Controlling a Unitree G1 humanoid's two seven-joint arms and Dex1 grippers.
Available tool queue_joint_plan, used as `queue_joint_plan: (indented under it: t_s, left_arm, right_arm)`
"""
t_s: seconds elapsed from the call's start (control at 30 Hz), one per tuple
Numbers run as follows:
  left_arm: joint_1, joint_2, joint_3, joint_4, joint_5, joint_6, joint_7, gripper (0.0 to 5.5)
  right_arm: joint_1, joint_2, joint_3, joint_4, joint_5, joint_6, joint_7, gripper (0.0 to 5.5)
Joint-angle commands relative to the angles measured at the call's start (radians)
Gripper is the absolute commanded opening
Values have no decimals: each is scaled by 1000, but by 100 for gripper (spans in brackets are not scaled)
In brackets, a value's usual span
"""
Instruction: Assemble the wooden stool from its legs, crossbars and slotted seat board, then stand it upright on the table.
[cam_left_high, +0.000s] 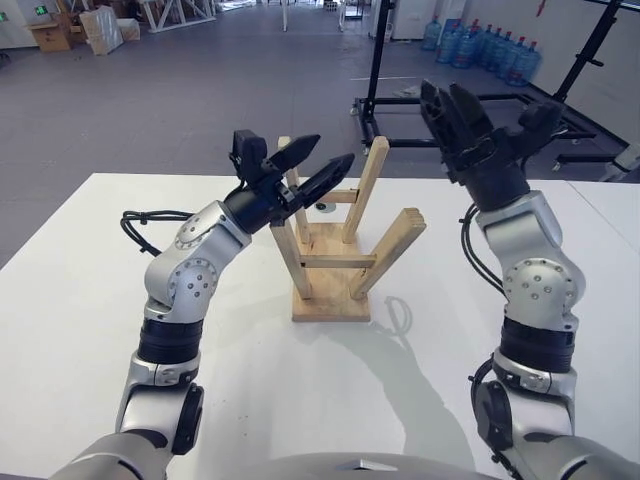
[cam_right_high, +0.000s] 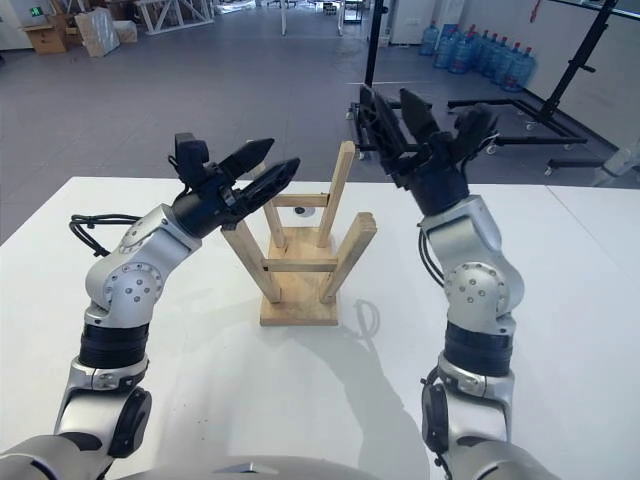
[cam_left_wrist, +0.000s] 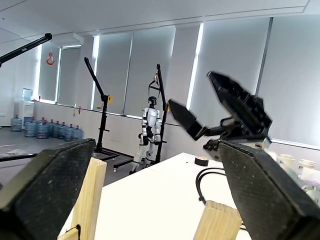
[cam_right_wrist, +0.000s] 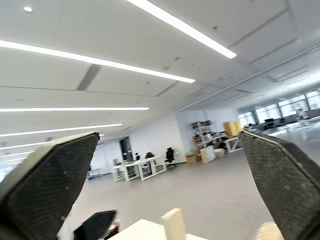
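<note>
White table (cam_left_high: 80, 300) bearing an upturned stool (cam_left_high: 335, 262).
The stool is sitting seat-down mid-table, legs pointing up; the left gripper (cam_left_high: 335, 150) is hovering open-jawed beside its left legs, and the right gripper (cam_left_high: 495, 100) is hanging wide open, raised off its right side.

No legible text, label or number anywhere; small green sign (cam_left_high: 40, 10) in the far background illegible.

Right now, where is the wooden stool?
The wooden stool sits upside down in the middle of the white table, legs pointing up. It is between the left gripper and the raised right gripper.
</note>
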Motion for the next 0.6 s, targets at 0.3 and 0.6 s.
queue_joint_plan:
  t_s: [0.3, 0.6]
  left_arm:
    - [92, 123, 96, -278, -167, 114, -34, 447]
    - [284, 180, 67, -409, -339, 150, -123, 447]
  right_arm:
    - [152, -115, 111, 337, -421, -250, 222, 515]
    - [314, -293, 283, 438, -649, -511, 589, 515]
